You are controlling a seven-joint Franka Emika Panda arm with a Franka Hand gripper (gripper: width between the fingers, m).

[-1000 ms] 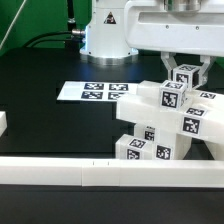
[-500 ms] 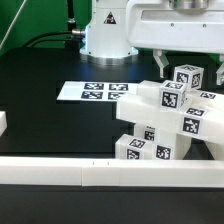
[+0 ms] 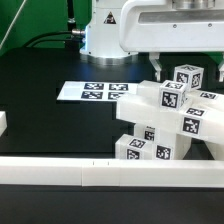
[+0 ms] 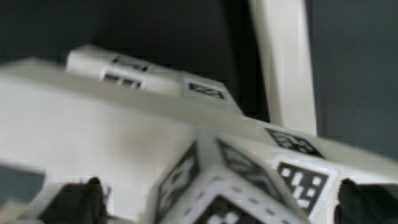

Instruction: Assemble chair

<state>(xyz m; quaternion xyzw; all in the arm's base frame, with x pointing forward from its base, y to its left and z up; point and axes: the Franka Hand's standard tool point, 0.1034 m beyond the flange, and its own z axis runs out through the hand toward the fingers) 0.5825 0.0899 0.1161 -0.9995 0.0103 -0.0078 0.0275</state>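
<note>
The chair (image 3: 165, 125) stands partly joined at the exterior view's right, a stack of glossy white tagged blocks. A small tagged cube (image 3: 187, 76) sits on top of it. My gripper (image 3: 187, 67) hangs straight over that cube, open, one finger on each side and neither touching it. In the wrist view the cube (image 4: 240, 190) lies between the dark fingertips (image 4: 75, 202), with a gap on both sides of it, and my gripper (image 4: 221, 205) holds nothing. Below the cube, tagged white chair pieces (image 4: 151, 95) slope away.
The marker board (image 3: 95, 92) lies flat at the exterior view's middle left. A long plain white rail (image 3: 60, 172) runs along the front and shows in the wrist view as a white strip (image 4: 281, 60). The arm's base (image 3: 105, 35) stands behind. A small white piece (image 3: 3, 122) pokes in at the left edge.
The jaws were shut on the small cube a second ago and have spread wide. The cube stays on top of the chair stack. The arm has barely moved.
</note>
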